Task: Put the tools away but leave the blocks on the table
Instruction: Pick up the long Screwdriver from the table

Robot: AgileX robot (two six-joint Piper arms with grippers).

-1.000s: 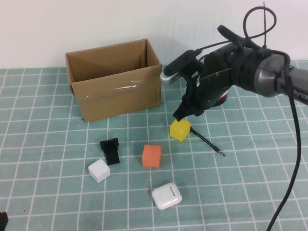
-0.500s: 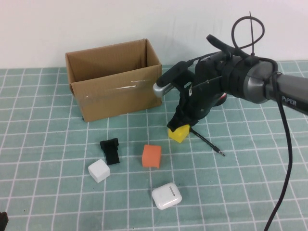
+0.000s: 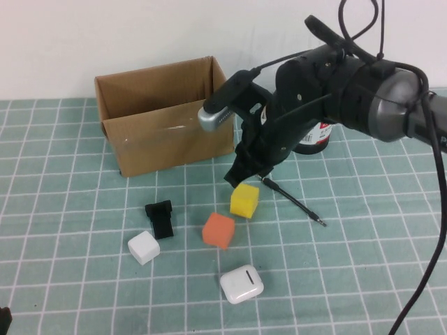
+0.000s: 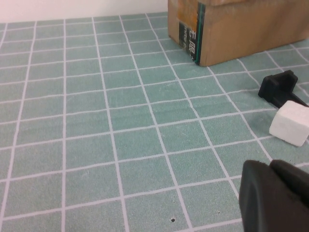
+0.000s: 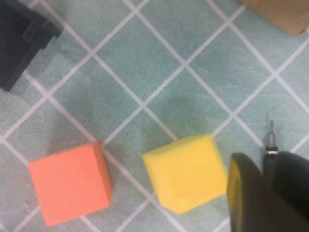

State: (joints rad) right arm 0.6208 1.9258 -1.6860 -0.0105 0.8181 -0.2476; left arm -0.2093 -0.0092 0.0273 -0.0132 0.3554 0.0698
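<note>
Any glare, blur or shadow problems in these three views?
High view: even light, one glare streak on the cardboard box at its taped front; right gripper above the yellow block, no hard shadow. Left wrist view: mat crisp; left gripper, jaws shut near the white block, soft from closeness. Right wrist view: yellow block's edges slightly smeared, faint shadow on the mat.

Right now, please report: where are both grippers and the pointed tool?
Left gripper shut, parked at near-left corner of table. Right gripper low over one end of pointed tool, tool flat on table. Yellow block close beside, crowding the pick.
</note>
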